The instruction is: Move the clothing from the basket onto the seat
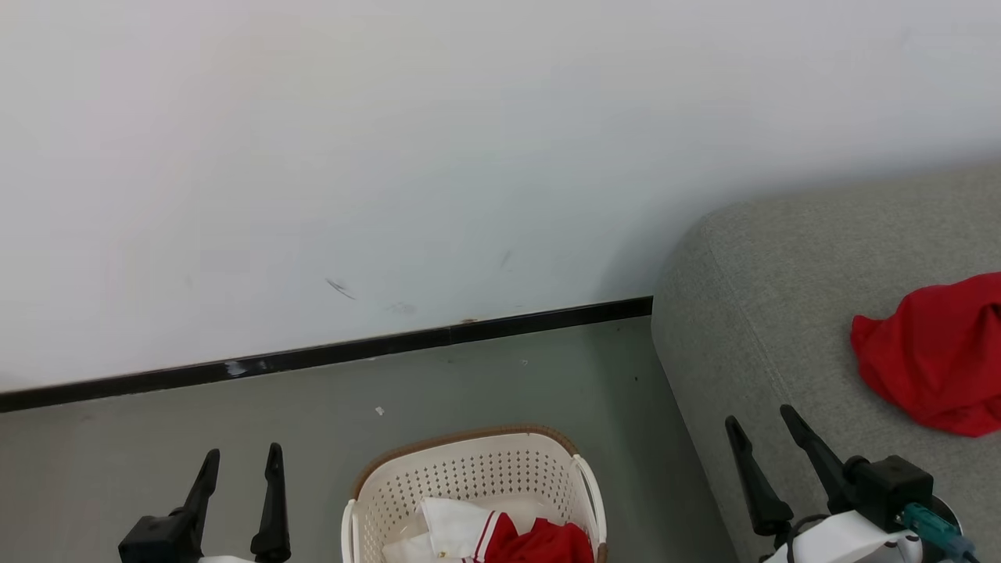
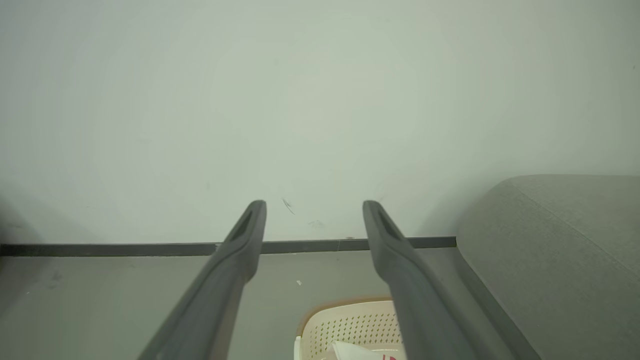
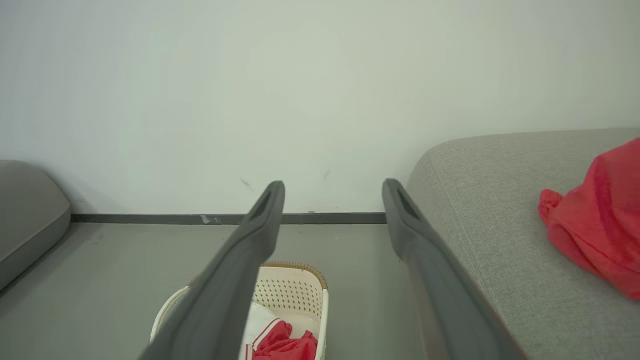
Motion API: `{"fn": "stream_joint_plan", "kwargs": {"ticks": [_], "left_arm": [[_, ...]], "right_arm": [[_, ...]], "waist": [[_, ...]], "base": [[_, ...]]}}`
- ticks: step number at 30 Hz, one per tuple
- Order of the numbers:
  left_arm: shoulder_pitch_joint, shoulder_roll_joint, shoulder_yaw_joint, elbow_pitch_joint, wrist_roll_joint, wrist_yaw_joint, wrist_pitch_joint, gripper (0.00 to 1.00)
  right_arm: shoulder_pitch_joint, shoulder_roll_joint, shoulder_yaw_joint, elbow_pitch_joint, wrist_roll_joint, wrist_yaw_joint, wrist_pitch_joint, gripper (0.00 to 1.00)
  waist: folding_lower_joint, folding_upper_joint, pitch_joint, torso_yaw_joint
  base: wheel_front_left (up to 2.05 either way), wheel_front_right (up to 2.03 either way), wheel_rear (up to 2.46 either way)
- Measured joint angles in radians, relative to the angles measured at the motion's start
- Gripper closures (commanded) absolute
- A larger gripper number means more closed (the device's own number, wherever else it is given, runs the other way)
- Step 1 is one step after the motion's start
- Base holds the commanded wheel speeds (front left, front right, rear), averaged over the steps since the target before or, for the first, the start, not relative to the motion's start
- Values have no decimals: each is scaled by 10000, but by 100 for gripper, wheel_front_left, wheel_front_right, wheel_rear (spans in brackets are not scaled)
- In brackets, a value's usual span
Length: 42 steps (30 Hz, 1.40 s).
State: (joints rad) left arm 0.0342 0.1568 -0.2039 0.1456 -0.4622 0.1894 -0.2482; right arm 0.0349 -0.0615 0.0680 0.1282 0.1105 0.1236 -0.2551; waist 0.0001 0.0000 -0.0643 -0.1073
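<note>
Plain white wall (image 1: 391,156), grey floor (image 1: 508,375). My left tool (image 1: 243,451) and right tool (image 1: 758,417): jaws spread wide, nothing held. Between them sits an oval cream perforated plastic basket (image 1: 469,473) holding red-and-white clothing (image 1: 539,541). A red garment (image 1: 931,352) lies on the grey fabric seat (image 1: 751,313), beyond the right tool. Risk, I judge: a tip catches the perforations and drags the basket up.

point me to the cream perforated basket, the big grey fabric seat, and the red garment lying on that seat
cream-white perforated plastic basket (image 1: 469,478): head view, far inner wall.
grey fabric seat (image 1: 770,313): head view, bare top near its rounded corner.
red soft garment (image 1: 931,352): head view, middle of the crumpled cloth.
</note>
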Motion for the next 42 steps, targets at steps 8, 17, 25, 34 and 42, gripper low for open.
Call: {"fn": "stream_joint_plan", "kwargs": {"ticks": [8,17,25,34,42], "left_arm": [[1,6,125,-165,73,-2,0,0],[39,4,205,-249,188,-42,0,0],[57,4,290,-311,249,-67,0,0],[152,52,276,-295,332,-86,0,0],[117,115,19,-268,437,-178,4,0]], "right_arm": [[92,48,-73,-230,-84,0,0,0],[242,123,-88,-479,-100,0,0,0],[277,167,-130,-531,-104,0,0,0],[425,180,-159,-616,-155,0,0,0],[416,194,-242,-951,424,0,0,0]], "waist": [[0,0,77,17],[0,0,177,69],[0,0,245,83],[0,0,381,80],[0,0,574,59]], "base": [[0,0,0],[0,0,0],[0,0,0],[0,0,0],[0,0,0]]}}
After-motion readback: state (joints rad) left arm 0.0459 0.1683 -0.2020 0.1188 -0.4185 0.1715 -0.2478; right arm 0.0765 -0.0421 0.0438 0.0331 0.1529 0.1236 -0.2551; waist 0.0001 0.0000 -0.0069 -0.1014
